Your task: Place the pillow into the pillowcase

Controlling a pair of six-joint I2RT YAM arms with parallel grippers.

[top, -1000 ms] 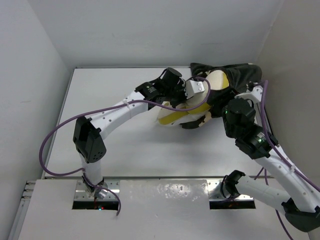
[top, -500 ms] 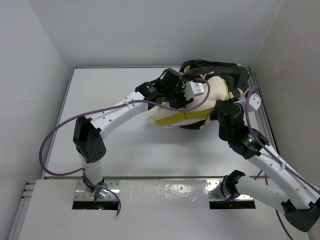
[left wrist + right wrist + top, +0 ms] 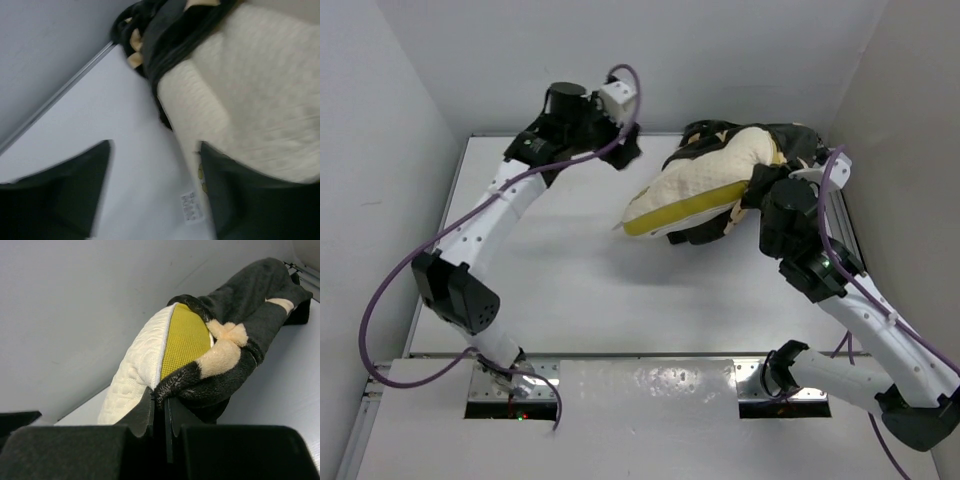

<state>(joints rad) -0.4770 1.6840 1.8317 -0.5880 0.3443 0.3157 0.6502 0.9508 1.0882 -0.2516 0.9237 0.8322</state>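
Pillow [image 3: 700, 185] only part-way into the pillowcase [image 3: 798, 140]: right claw [image 3: 159, 402] clamped on its hem, left claw [image 3: 155, 145] spread empty, bare end just ahead.

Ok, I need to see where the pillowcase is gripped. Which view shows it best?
Right wrist: the pillowcase is close up, its edge pinched in the shut right fingers beside the pillow. Top external shows it bunched round the pillow's far end, the grip hidden by the right arm. Left wrist shows mostly the pillow, with a blurred black bunch at the top.
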